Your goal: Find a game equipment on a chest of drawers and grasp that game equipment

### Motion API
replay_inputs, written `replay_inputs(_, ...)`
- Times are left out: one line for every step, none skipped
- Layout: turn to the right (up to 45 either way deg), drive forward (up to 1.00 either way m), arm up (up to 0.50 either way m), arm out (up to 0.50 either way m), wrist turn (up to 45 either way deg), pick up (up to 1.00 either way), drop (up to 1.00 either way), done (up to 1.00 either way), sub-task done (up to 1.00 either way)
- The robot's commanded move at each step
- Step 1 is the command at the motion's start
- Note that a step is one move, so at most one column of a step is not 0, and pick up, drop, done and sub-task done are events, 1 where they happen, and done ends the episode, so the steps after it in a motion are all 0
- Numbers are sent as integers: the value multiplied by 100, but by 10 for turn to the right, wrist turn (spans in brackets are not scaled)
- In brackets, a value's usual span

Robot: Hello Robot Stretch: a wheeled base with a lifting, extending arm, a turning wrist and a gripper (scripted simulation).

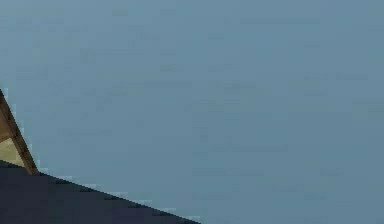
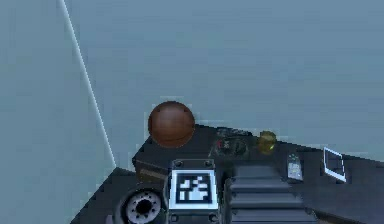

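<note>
A brown-orange ball (image 2: pixel 171 124) rests on the dark top of a chest of drawers (image 2: pixel 200 160) near the wall corner, in the arm side view. The arm's dark bar (image 2: pixel 262 195) rises from the bottom edge and carries a white marker square (image 2: pixel 195 188). Left of that square is the gripper's dark body (image 2: pixel 141 206), low in the picture and below the ball. I cannot make out its far end, so I cannot tell whether it holds anything.
On the same top lie a small dark item (image 2: pixel 232 143), a yellowish blob (image 2: pixel 267 142), a slim grey device (image 2: pixel 294 167) and a white-edged flat device (image 2: pixel 334 164). Blue-grey walls (image 1: pixel 220 90) stand close behind. A dark surface (image 1: pixel 50 205) and wooden edge (image 1: pixel 12 140) sit at the forward view's lower left.
</note>
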Motion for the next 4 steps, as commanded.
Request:
replay_inputs(0,0,0,42,0,0,0,0,0)
replay_inputs(0,0,0,0,450,0,0,0,0)
replay_inputs(0,0,0,0,450,0,0,0,0)
replay_inputs(0,0,0,0,450,0,0,0,0)
